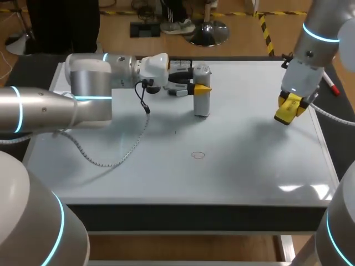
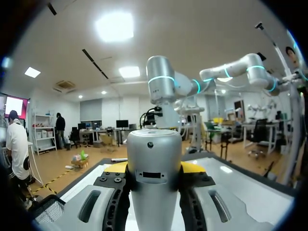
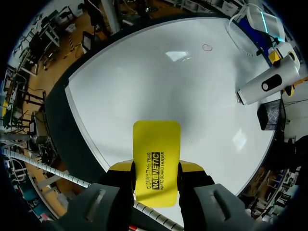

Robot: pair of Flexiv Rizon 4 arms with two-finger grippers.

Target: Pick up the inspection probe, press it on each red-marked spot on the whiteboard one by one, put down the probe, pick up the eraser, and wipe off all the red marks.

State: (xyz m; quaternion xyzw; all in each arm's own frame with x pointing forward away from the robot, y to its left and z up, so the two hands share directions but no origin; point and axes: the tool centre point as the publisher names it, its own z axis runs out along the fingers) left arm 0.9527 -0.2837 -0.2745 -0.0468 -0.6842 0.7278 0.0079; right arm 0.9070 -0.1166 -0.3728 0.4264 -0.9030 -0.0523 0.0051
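The silver cylindrical probe (image 1: 202, 101) is held upright over the back middle of the whiteboard (image 1: 249, 166), its lower end clear above the board's surface. My left gripper (image 1: 201, 88) is shut on its upper part from two sides; in the left wrist view the probe (image 2: 154, 159) fills the gap between the fingers (image 2: 115, 168). One small red circle (image 1: 198, 155) is drawn near the board's middle, also seen as a red circle (image 3: 207, 47) in the right wrist view. My right gripper (image 1: 290, 105) hangs above the board's right side, shut on the yellow eraser (image 3: 156, 154).
A black mesh holder (image 3: 269, 115) sits at the board's back edge behind the probe. A red-capped marker (image 1: 331, 86) lies on the dark surface right of the board. The left arm's cable (image 1: 119, 158) droops over the board's left half.
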